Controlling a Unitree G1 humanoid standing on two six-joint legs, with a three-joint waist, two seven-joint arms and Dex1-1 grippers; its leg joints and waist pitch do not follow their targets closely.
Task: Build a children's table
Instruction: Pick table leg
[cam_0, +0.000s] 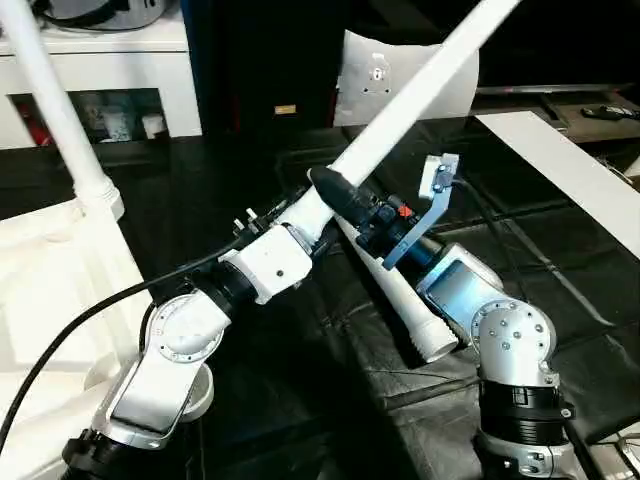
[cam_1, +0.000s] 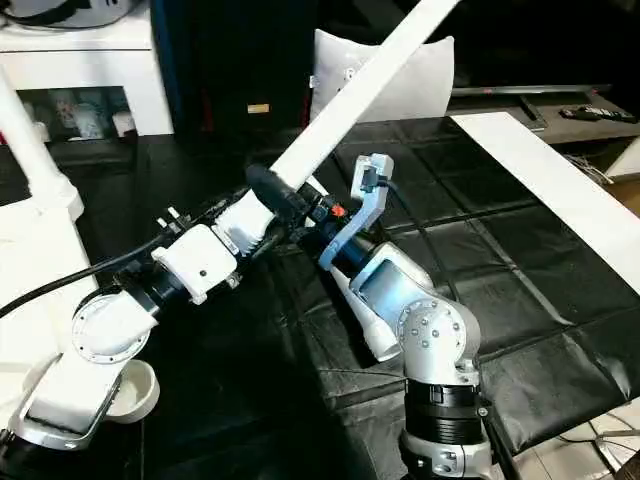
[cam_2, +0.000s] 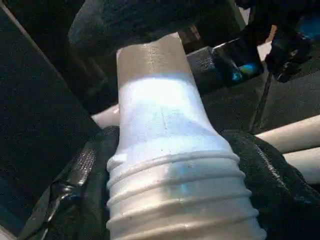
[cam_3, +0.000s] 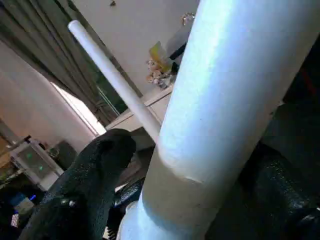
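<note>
Bright, even room light is falling from above, and the raised white leg is glowing almost without surface detail. The tabletop, well apart from that leg, is washing out to near pure white. The black sheet covering the work table beneath the leg is soaking up light, showing only soft sheen along its creases and weak shadows. In the left wrist view the leg's ribbed end is catching a bluish glare patch while everything behind it is sinking into darkness. In the right wrist view the leg is looming close, soft and out of focus.
</note>
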